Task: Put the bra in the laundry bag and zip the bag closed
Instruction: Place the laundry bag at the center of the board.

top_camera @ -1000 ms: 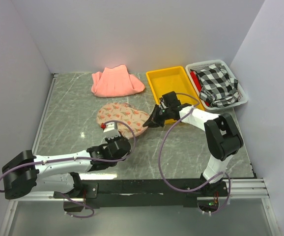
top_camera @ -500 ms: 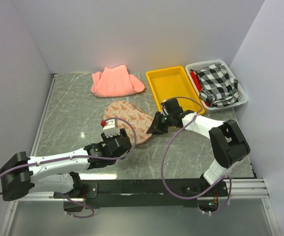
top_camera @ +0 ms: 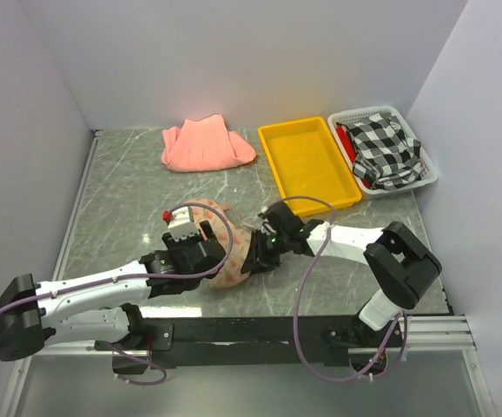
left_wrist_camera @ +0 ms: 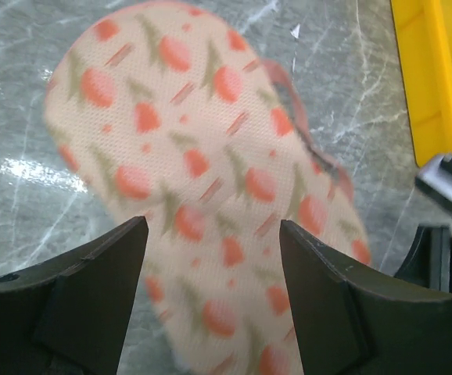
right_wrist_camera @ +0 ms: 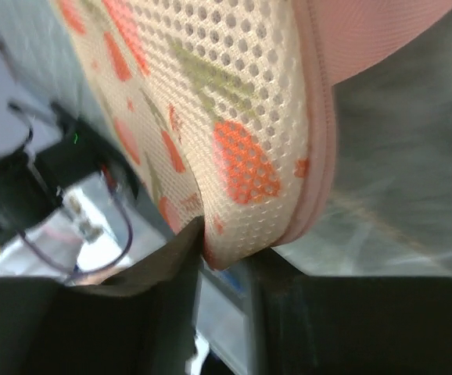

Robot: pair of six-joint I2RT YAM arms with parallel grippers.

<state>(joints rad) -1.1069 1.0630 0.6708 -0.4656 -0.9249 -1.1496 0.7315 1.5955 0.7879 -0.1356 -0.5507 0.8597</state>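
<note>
Bag [left_wrist_camera: 202, 156] came nearer: right claw [right_wrist_camera: 224, 254] pinches it, left claw [left_wrist_camera: 214, 234] released (cloth [top_camera: 381, 148] in basket [top_camera: 364, 112])

no readable text, labels or signs

On the tabletop [top_camera: 121, 200] the bag [top_camera: 232, 261] lies front and centre, between the two claws. The left claw [left_wrist_camera: 214, 230] stands over its near left part, and the right claw [right_wrist_camera: 224, 248] is at its right end with the bag's edge between its fingers. Behind the bag, near the back wall, lies a cloth [top_camera: 206, 145]. Right of it sits a tray [top_camera: 307, 165], and right of the tray, in the back right corner, a basket [top_camera: 405, 188] with a second cloth [top_camera: 386, 148] in it.
</note>
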